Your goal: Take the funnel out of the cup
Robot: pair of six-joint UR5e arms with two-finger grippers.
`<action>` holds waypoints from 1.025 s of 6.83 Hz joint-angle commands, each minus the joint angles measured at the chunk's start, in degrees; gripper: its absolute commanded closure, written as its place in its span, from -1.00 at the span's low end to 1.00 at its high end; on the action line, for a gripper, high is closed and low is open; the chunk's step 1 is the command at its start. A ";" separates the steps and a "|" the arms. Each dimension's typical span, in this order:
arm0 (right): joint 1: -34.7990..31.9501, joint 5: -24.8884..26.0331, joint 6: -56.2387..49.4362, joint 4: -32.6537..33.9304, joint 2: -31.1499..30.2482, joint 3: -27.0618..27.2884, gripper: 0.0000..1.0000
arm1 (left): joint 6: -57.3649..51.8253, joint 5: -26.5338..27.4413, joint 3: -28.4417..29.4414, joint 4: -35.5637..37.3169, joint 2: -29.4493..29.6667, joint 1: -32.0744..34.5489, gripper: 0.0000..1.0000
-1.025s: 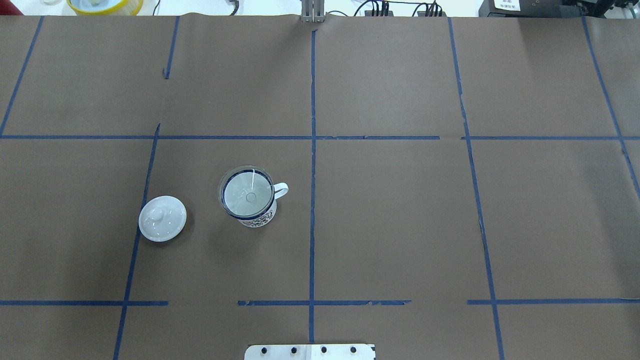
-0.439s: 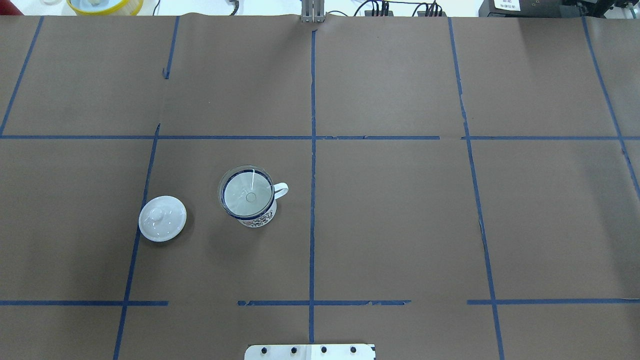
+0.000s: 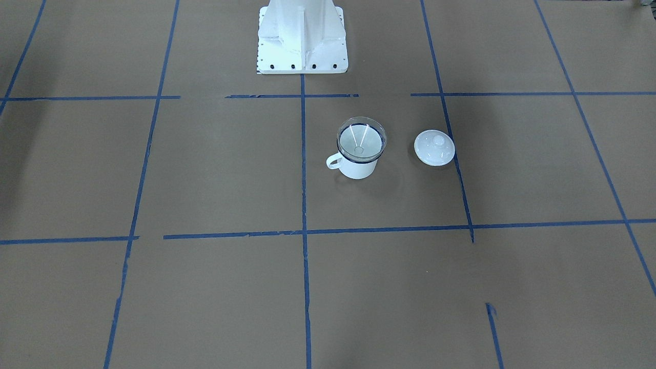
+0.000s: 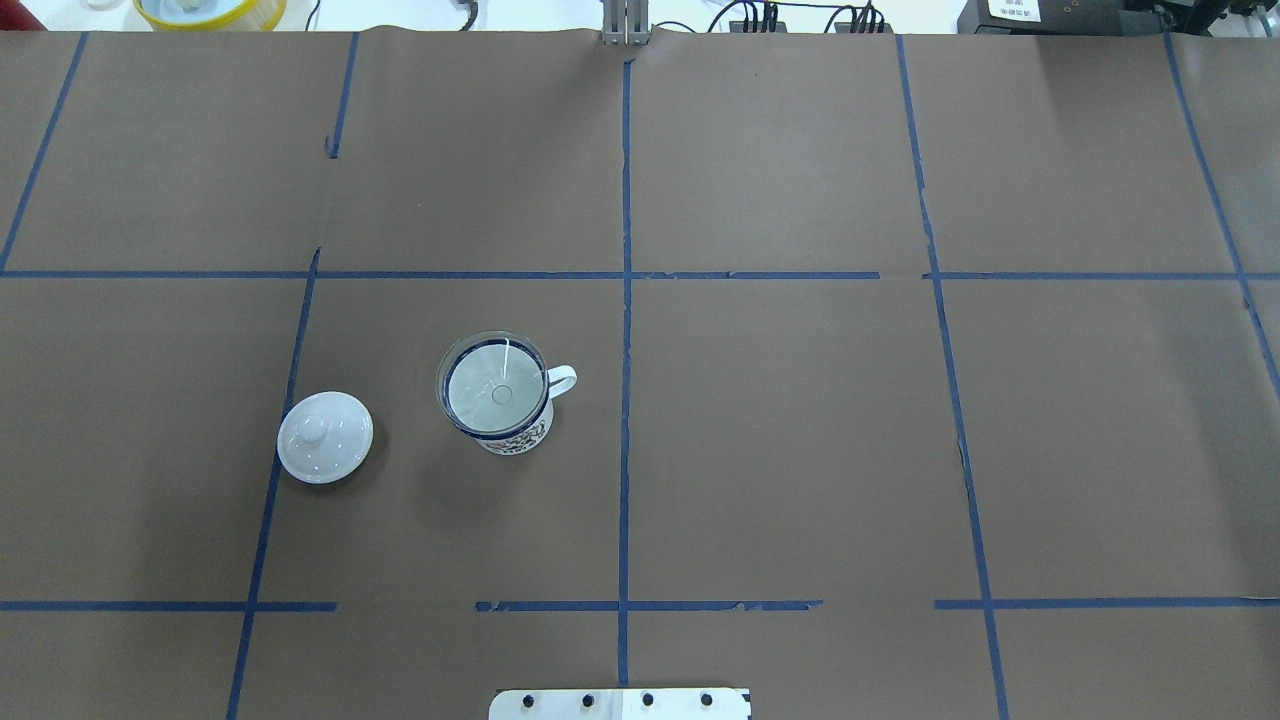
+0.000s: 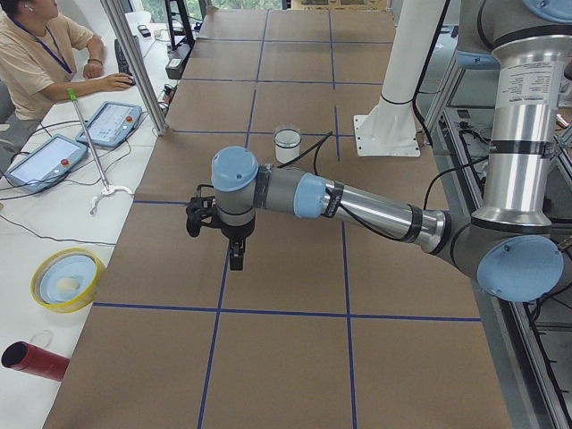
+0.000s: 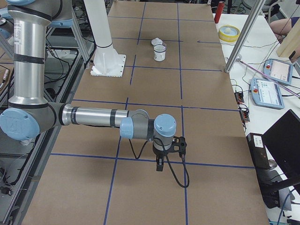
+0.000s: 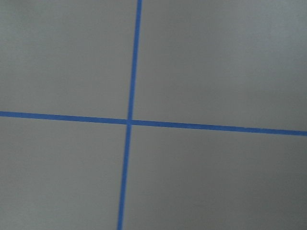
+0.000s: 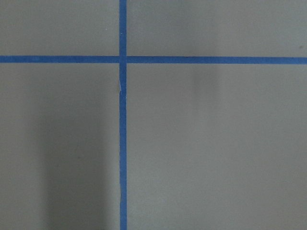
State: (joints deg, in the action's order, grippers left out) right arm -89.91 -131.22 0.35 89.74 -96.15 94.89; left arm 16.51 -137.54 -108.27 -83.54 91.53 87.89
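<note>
The clear funnel [image 4: 495, 390] sits upright in the white blue-rimmed cup [image 4: 517, 436], left of the table's centre line; its handle points right. Both also show in the front view, the funnel [image 3: 360, 139] in the cup [image 3: 357, 168]. Neither gripper shows in the overhead or front view. In the exterior left view my left gripper [image 5: 235, 257] hangs over bare paper, well short of the cup [image 5: 288, 145]. In the exterior right view my right gripper [image 6: 159, 165] hangs far from the cup [image 6: 160, 52]. I cannot tell whether either is open or shut. Both wrist views show only brown paper and blue tape.
A white knobbed lid [image 4: 325, 437] lies on the table left of the cup. The robot's white base [image 3: 302, 41] stands at the near table edge. A yellow bowl [image 4: 210, 10] is beyond the far edge. An operator [image 5: 45, 54] sits by two teach pendants.
</note>
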 commanded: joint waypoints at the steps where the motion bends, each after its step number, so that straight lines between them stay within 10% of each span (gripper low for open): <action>1: 0.00 0.00 0.00 0.00 0.00 0.04 -1.00 | 17.25 0.16 -4.93 -1.00 5.02 -10.83 -1.00; 7: 0.00 0.00 0.00 0.00 0.00 0.04 -1.00 | 52.38 16.83 1.64 -1.10 27.54 -41.79 -0.73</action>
State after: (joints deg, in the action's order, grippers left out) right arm -89.91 -131.22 0.35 89.73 -96.15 94.92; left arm 65.46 -123.73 -108.53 -84.61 116.48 51.41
